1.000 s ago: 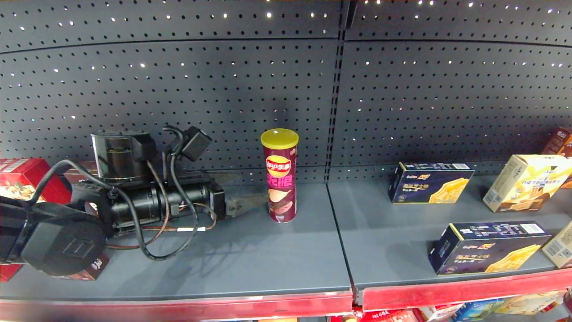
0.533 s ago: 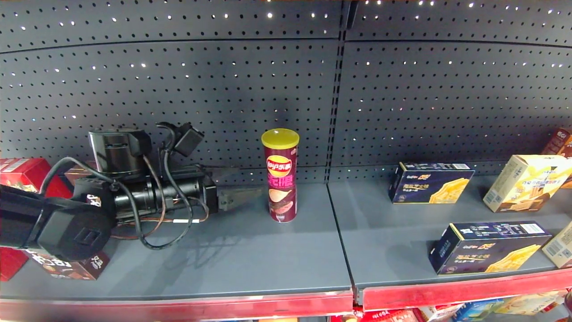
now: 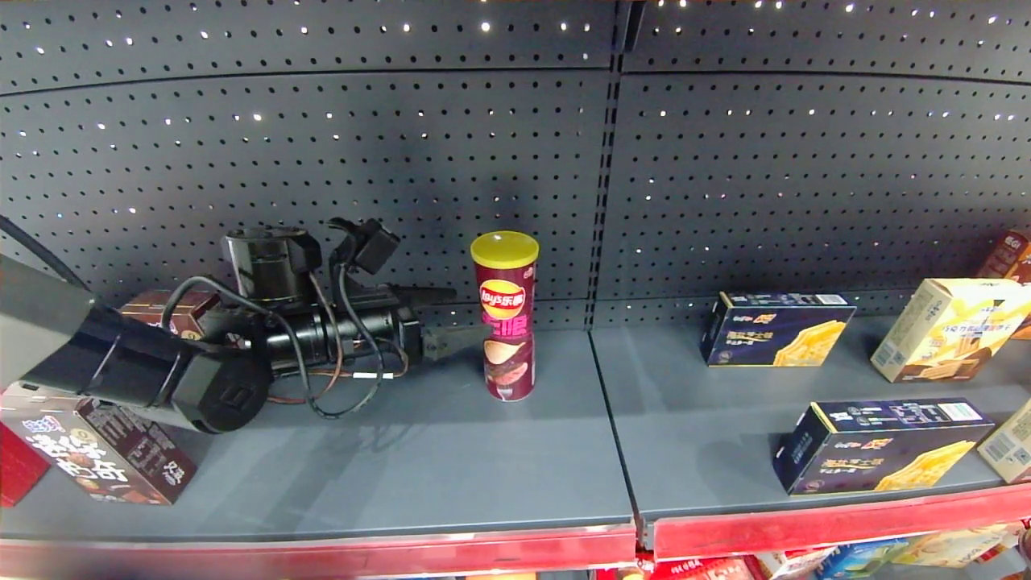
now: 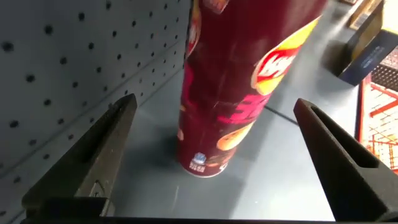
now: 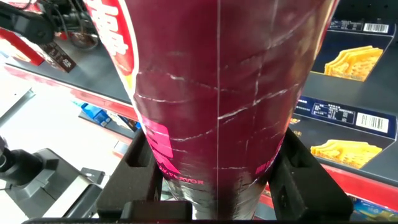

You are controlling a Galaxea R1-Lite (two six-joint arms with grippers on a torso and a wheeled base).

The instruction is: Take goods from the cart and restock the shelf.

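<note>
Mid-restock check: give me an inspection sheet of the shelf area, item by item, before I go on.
Surface: grey shelf, two panels with a seam, red front strip.
Job's things: standing can upright near the back; held can in the right pincer.
Clutter: blue boxes and yellow box on the right panel; brown box front left.
Grippers: left pincer open, close to the standing can, no contact seen; right pincer shut on the held can.
Cables: black cables loop along the left arm, low over the shelf.
Surroundings: perforated back panel; lower-shelf goods.
</note>
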